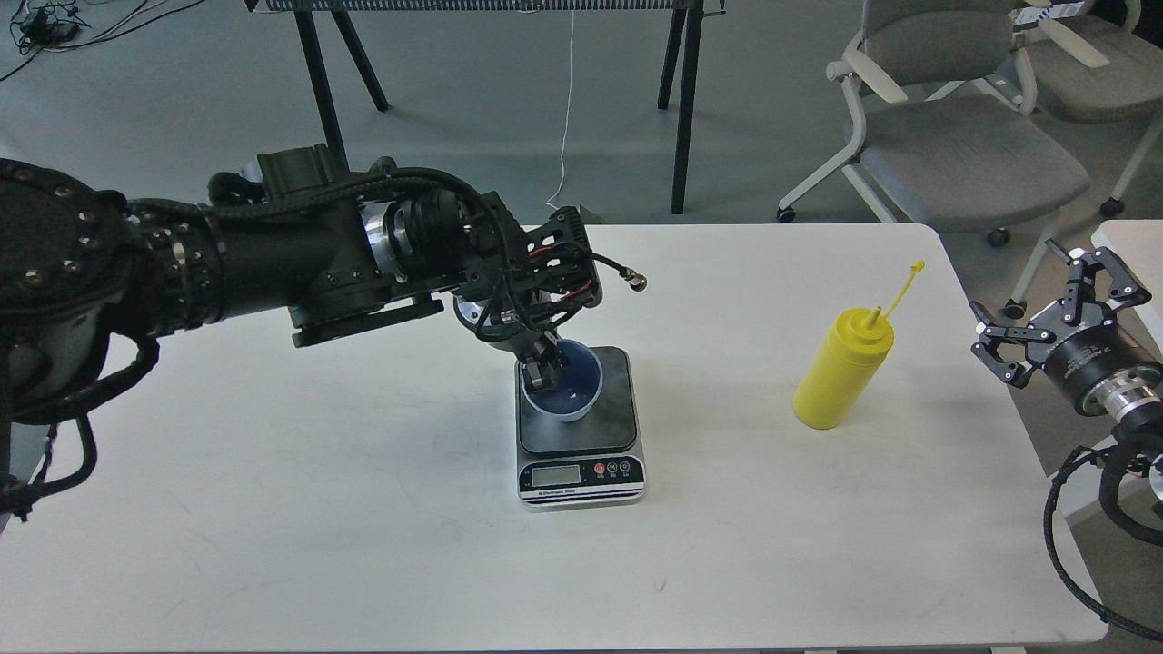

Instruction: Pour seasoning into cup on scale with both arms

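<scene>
The scale [580, 459] lies at the middle of the white table [363, 509]. The blue-grey cup [571, 392] stands nearly upright on its dark plate, mouth up. My left gripper [546, 365] is shut on the cup's left rim, one finger inside it. The yellow seasoning bottle [841, 367] stands on the table to the right, leaning slightly, its cap strap sticking up. My right gripper [1054, 313] is open and empty, beyond the table's right edge, apart from the bottle.
Grey office chairs [954, 136] stand behind the table's right corner. Black table legs [686, 109] and a white cable stand at the back. A second white table corner [1127, 238] shows at the far right.
</scene>
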Available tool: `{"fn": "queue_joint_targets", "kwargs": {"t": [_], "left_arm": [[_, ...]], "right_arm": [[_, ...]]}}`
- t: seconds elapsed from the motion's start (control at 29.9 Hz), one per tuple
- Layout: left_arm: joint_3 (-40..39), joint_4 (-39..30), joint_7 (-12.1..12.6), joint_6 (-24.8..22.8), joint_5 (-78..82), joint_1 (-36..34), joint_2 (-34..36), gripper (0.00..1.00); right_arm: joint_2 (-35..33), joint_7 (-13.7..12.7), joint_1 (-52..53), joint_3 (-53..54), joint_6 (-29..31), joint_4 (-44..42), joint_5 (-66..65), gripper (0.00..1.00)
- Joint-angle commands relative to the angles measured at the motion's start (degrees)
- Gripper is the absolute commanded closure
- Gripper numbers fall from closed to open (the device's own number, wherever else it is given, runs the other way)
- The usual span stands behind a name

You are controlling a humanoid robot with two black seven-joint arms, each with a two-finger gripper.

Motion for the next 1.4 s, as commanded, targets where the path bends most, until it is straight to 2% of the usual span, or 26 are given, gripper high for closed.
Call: {"fn": "queue_joint_targets", "kwargs": {"t": [0.0,0.3,0.53,0.8,0.97,1.14,1.24,1.37], "left_arm": [[-0.1,1.4,0.0,0.0,-0.1,0.0,-0.5,0.49],[-0.7,7.0,0.0,0.0,-2.1,-0.1,-2.7,0.37],[-1.4,8.7,0.0,0.0,-3.2,-1.3,-2.5,0.34],[-1.7,9.2,0.0,0.0,-16.8,-10.2,-0.9,0.24],[-5.8,8.3,0.0,0.0,-30.3,-16.4,4.5,0.14],[-14.3,8.3,0.0,0.0,-38.6,-16.8,12.5,0.10],[-18.3,8.9,0.0,0.0,-41.8,-15.3,18.4,0.08],[-23.6,9.2,0.0,0.0,-51.4,-8.2,27.2,0.08]], "right_arm": [[0.1,0.0,-0.2,0.0,0.0,0.0,0.0,0.00],[0.0,0.3,-0.7,0.0,0.0,0.0,0.0,0.00],[0.1,0.4,-0.7,0.0,0.0,0.1,0.0,0.00],[0.0,0.4,-0.6,0.0,0.0,0.3,0.0,0.00],[-0.2,0.3,-0.4,0.4,0.0,0.4,0.0,0.00],[-1.1,0.3,0.0,0.4,0.0,0.4,0.0,0.00],[-1.2,0.3,0.0,0.4,0.0,0.4,0.0,0.00],[-1.1,0.3,-0.1,0.4,0.0,0.4,0.0,0.00]]}}
